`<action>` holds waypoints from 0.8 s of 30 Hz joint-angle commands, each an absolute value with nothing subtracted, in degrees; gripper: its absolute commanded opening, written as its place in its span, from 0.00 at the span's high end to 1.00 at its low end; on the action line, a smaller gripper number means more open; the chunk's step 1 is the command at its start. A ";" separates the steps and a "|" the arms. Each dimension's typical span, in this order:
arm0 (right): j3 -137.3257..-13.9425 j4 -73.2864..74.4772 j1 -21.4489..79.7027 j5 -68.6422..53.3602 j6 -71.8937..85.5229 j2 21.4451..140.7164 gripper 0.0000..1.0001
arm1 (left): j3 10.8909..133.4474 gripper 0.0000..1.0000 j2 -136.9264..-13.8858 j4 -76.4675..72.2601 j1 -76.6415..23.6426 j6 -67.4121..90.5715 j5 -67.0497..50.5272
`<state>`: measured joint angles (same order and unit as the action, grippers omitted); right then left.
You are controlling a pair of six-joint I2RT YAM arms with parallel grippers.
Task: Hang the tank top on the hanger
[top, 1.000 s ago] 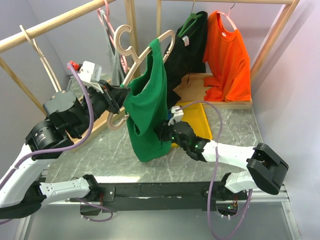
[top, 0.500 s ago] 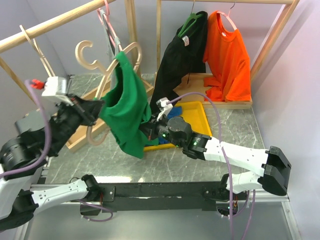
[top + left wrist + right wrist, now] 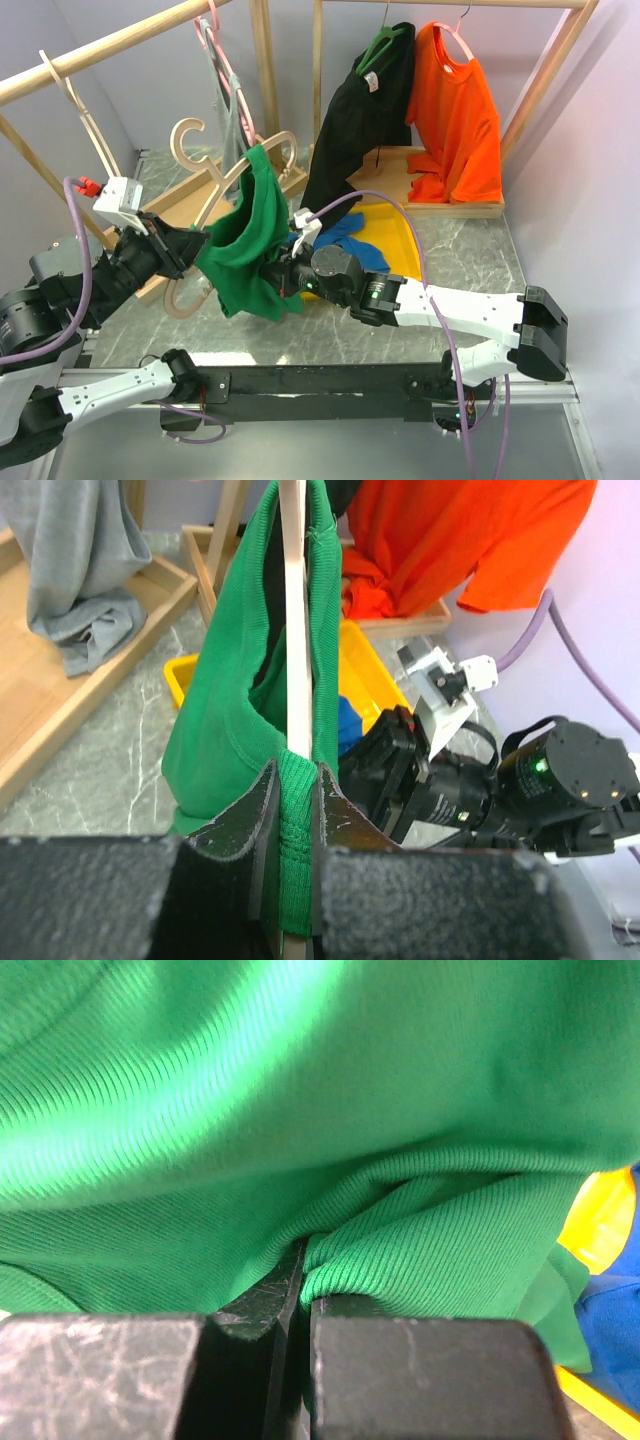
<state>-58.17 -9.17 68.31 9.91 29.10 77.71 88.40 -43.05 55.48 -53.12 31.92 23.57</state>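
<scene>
so far the tank top (image 3: 245,250) hangs above the table (image 3: 470,260), one strap over the hanger (image 3: 178,137)'s upper shoulder. left fingers (image 3: 200,243) clamp hanger and fabric together; right fingers (image 3: 300,1290) pinch a fold. the lower shoulder looks not yet dressed.

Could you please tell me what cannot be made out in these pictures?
- Right wrist: the right gripper pinches the tank top, which fills the view and hides the hanger and table.
- Top external: that gripper's fingertips are buried in the tank top's folds.
- Top external: the left gripper hides part of the lower shoulder of the hanger, so the strap seating is unclear.
- Left wrist: the hanger's hook is cut off by the top edge.
</scene>
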 commanded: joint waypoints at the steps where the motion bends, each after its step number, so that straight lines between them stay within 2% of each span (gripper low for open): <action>1: -61.87 -10.28 68.91 11.87 29.79 77.52 1.00 | 88.68 0.99 -42.63 56.76 -53.17 32.34 22.67; 24: -64.33 -8.00 68.91 8.00 30.32 81.21 1.00 | 92.81 0.99 -42.54 73.39 -53.17 43.15 34.62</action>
